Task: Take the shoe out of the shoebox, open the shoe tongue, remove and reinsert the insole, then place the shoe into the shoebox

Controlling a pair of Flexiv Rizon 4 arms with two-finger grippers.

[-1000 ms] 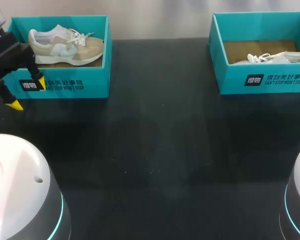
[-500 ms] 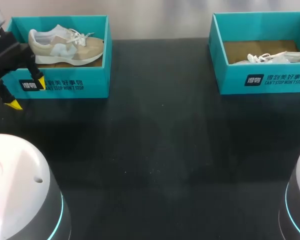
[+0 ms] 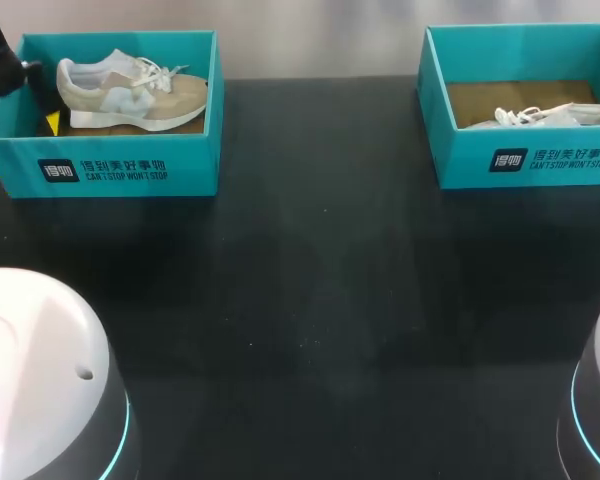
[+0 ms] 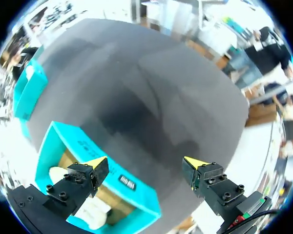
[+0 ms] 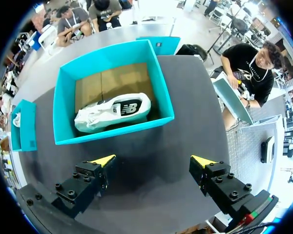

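A beige and white shoe (image 3: pixel 130 90) lies on its side in the left teal shoebox (image 3: pixel 120 170). My left gripper (image 3: pixel 18 138) hangs open at that box's left end, one yellow tip well above the box near the shoe's heel and the other outside the wall. In the left wrist view the left gripper (image 4: pixel 146 163) straddles the box wall (image 4: pixel 90 148), with part of the shoe (image 4: pixel 95 214) under one finger. My right gripper (image 5: pixel 153 161) is open above the table, short of the right shoebox (image 5: pixel 117 129) that holds a white shoe (image 5: pixel 112 112).
The right shoebox (image 3: pixel 525 160) with the white shoe (image 3: pixel 555 113) stands at the back right. Dark tabletop (image 3: pixel 320 300) stretches between and in front of the two boxes. Two white arm bases sit at the near corners.
My left gripper has moved back and up, from in front of the left box's near left corner to its left end. Nothing else has shifted.
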